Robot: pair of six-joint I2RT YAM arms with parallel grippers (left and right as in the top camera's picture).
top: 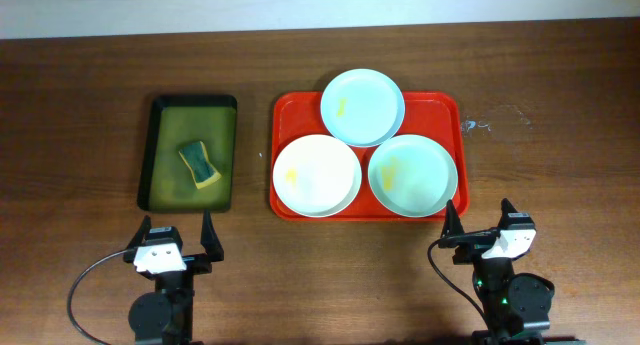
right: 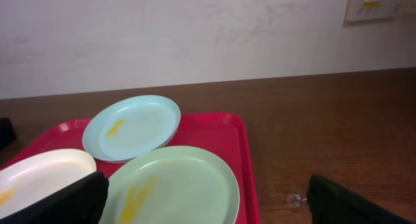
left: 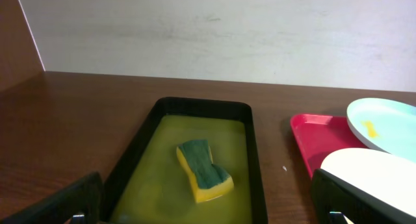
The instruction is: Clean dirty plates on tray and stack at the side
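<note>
Both released, empty: left gripper (top: 178, 234), right gripper (top: 480, 223); crowded plates (top: 317, 175) on red tray (top: 290, 113) may slide under sponge (top: 199, 163) scrubbing; blue plate (top: 362, 107) overhangs rim

Smeared white plate (top: 317, 175), blue plate (top: 362, 107), green plate (top: 412, 174) crowd red tray (top: 295, 115), perhaps overlapping.

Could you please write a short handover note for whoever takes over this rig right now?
Left gripper: open, empty, in front of the dark olive tray, where the sponge lies.
Right gripper: open, empty, in front of the red tray.
The white plate, pale blue plate and pale green plate all sit on the red tray, each with yellow smears.
Done: nothing yet.
Left: wipe all three and stack them beside the tray.
</note>
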